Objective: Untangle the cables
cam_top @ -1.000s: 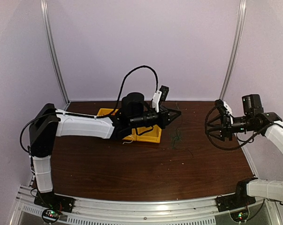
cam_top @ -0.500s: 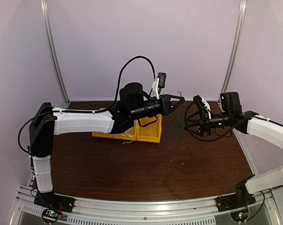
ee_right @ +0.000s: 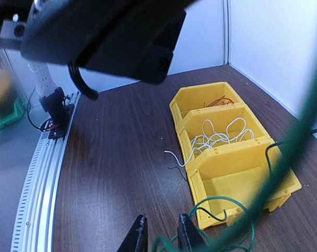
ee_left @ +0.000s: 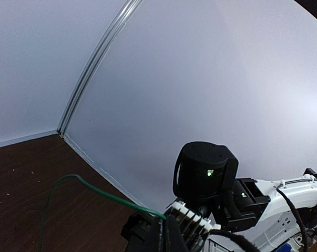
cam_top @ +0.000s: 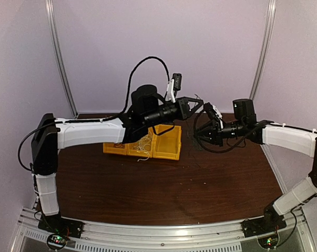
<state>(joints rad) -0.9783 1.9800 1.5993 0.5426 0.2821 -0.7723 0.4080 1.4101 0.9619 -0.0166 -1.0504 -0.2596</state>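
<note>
Nearest to me the dark worktop [cam_top: 147,194] lies bare in front of the two arm bases. Further in stands the yellow bin [cam_top: 166,149] with three compartments. The white cable [ee_right: 221,134] lies curled in the middle one, with one end hanging out over the side. What looks like the red cable [ee_right: 221,101] is in the compartment at one end.

Just beside the bin, on its right, the two arms meet. The right fingers [ee_right: 139,233] stand a little apart, high over the worktop. A loop of the green cable [ee_left: 121,197] lies in the gap between them, and they are not closed on it. Above them the left fingers [cam_top: 198,103] are closed on one end of the same cable and hold it up in the air. From there it hangs down in curls toward the bin's corner.

I think the danger is in the next closing and pull. The strand is thin and springy, so the right fingers may close beside it, or take two loops together, and then the knot becomes tighter. Some green loops hang in the air beside the bin, and if they catch on it a hard pull could drag or tip it. The two arms are also very near to each other and could touch.
</note>
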